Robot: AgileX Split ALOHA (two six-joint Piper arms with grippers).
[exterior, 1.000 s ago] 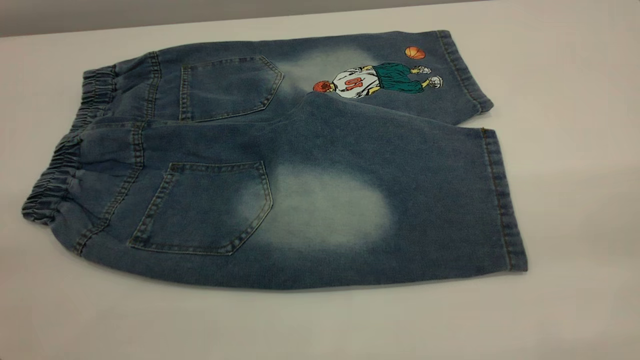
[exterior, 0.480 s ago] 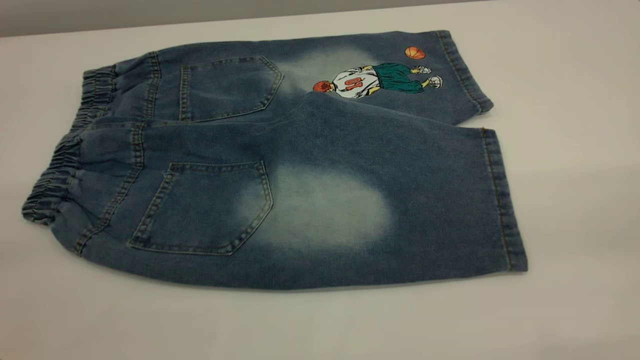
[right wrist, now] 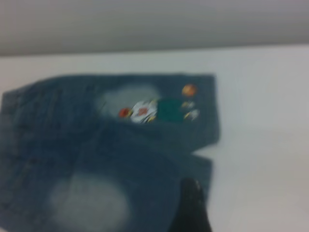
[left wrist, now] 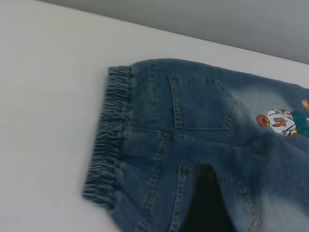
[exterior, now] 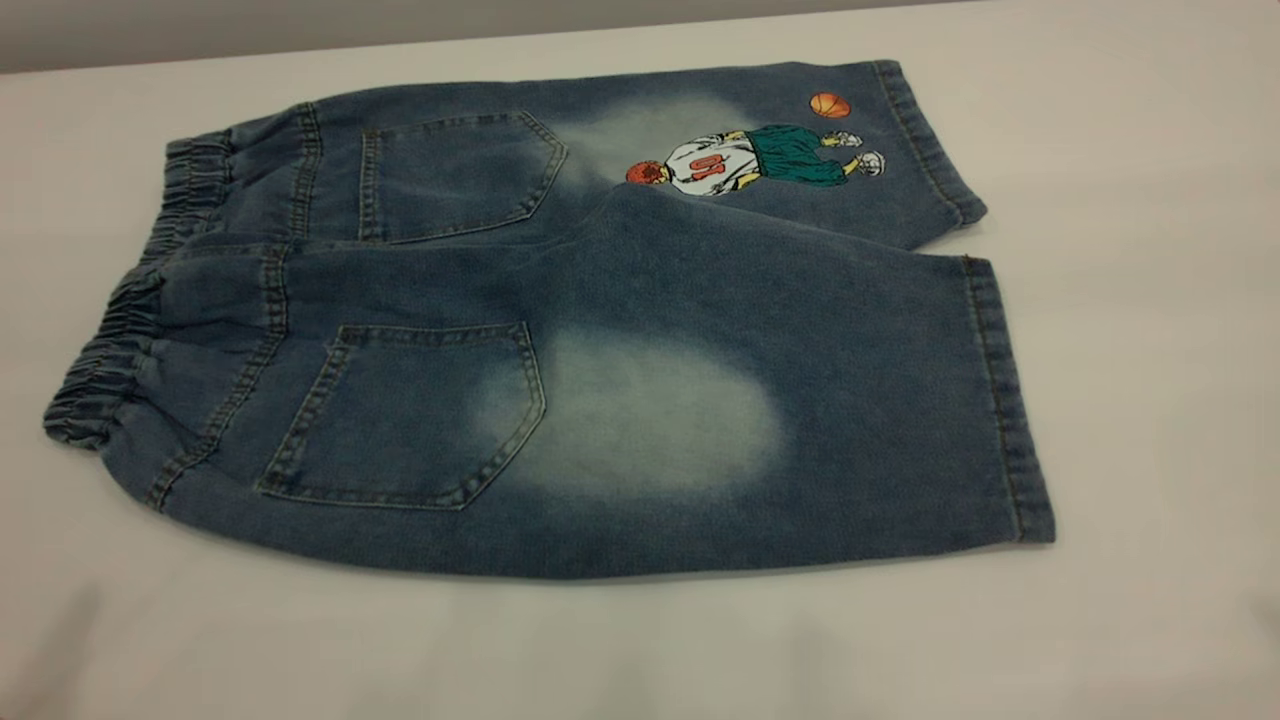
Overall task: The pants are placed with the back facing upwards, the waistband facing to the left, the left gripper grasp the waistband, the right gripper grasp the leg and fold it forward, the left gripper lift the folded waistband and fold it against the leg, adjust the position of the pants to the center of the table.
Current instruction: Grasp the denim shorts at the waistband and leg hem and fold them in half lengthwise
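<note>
- On the pants, the far leg carries a small cartoon basketball-player print. Its white jersey bears a red two-digit number, lying sideways in the exterior view; it looks like "10", though the digits are small and not sure.
- In the left wrist view the same print shows red marks on the jersey, too small to read.
- In the right wrist view the print is blurred and unreadable.
- No other text, label or brand can be read.
</note>
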